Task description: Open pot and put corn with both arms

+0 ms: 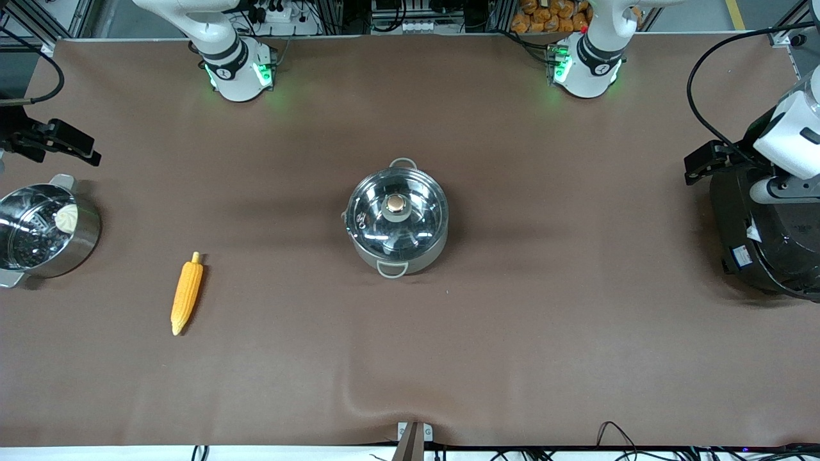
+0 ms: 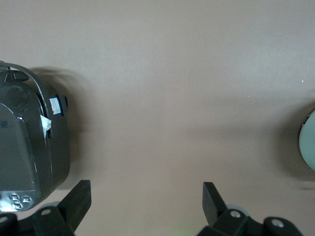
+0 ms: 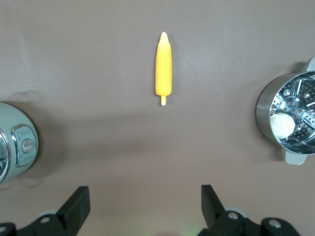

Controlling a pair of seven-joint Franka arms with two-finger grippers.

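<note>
The pot (image 1: 397, 221) stands in the middle of the table with its glass lid and gold knob (image 1: 396, 203) on. Its edge shows in the right wrist view (image 3: 12, 147). The corn (image 1: 186, 293) lies on the mat toward the right arm's end, nearer the front camera than the pot; it also shows in the right wrist view (image 3: 164, 64). My right gripper (image 1: 64, 144) (image 3: 145, 196) is open and empty, high over the mat beside the steamer pot. My left gripper (image 1: 708, 161) (image 2: 146, 196) is open and empty, high beside the black cooker.
A steel pot with a perforated insert (image 1: 38, 230) (image 3: 290, 113) holding a white bun (image 3: 282, 125) stands at the right arm's end. A large black cooker (image 1: 765, 237) (image 2: 29, 147) stands at the left arm's end. Brown mat covers the table.
</note>
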